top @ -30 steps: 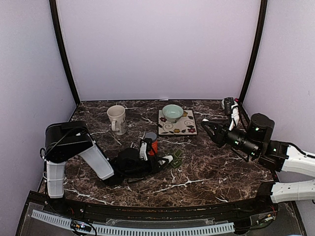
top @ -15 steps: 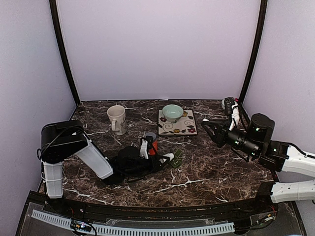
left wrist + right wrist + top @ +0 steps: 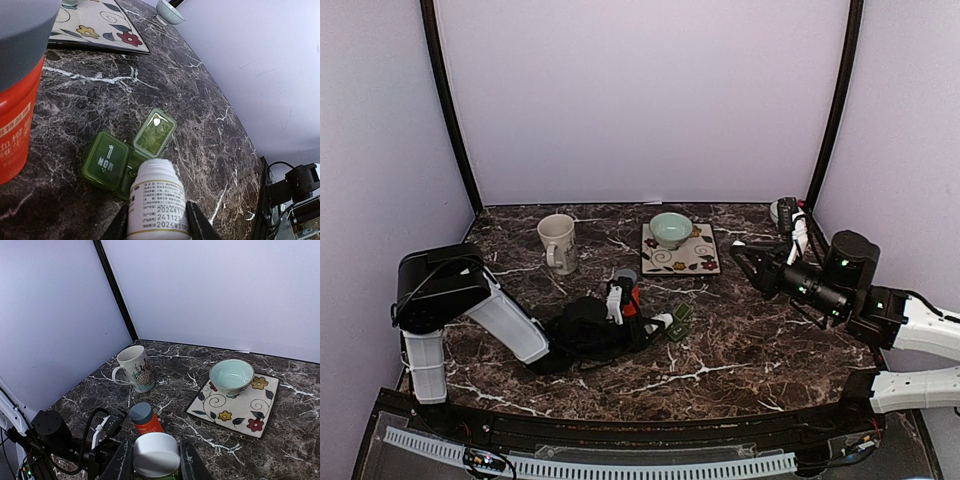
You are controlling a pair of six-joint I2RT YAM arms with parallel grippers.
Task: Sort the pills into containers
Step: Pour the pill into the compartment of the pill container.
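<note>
The containers [image 3: 152,132] are a small dark green pill-box strip lying on the marble, two lids flipped open, one marked MON. My left gripper [image 3: 157,222] is shut on a white pill bottle [image 3: 156,197]. The bottle is uncapped and tipped, with its mouth right at the strip's open compartments. In the top view this gripper [image 3: 655,325] lies low beside the strip [image 3: 681,320]. My right gripper [image 3: 156,462] hovers at the right of the table, shut on the bottle's white cap [image 3: 156,451]. I cannot make out any pills.
An orange bottle with a grey cap [image 3: 628,290] stands just behind the left gripper. A beige mug [image 3: 557,242] is at the back left. A pale green bowl [image 3: 670,228] sits on a flowered tile [image 3: 698,262]. Another small bowl [image 3: 169,11] is at the back right.
The left arm's elbow has swung a little to the left, while the bottle stays tipped at the pill box. The right arm has not moved.
</note>
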